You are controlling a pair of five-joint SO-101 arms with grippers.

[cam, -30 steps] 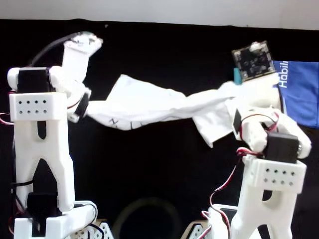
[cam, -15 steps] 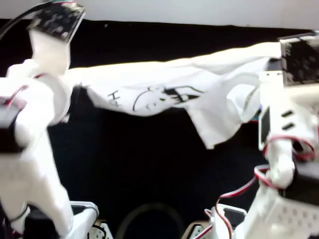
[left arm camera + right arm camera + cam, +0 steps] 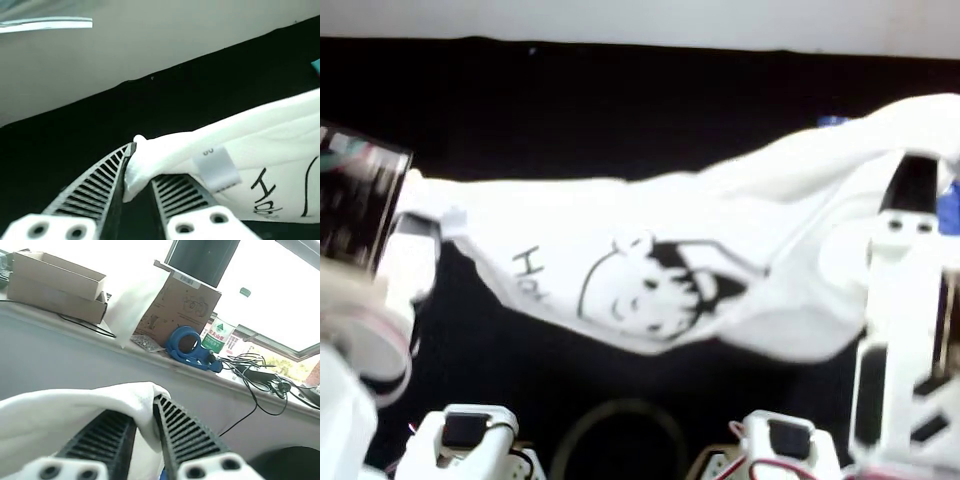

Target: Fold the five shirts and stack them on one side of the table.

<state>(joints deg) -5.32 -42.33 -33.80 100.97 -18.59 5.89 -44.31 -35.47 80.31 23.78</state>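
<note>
the white shirt point(image 3: 660, 270), a twisted band a second ago, now hangs spread above the black table point(image 3: 620, 110), cartoon face showing, its ends clamped in the left gripper point(image 3: 139, 167) and right gripper point(image 3: 146, 409); an open cardboard box point(image 3: 55, 272) sits on a ledge, contents hidden.

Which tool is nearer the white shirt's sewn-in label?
Left. The left tool pinches the white shirt right beside the label; the right tool grips its opposite end.
</note>
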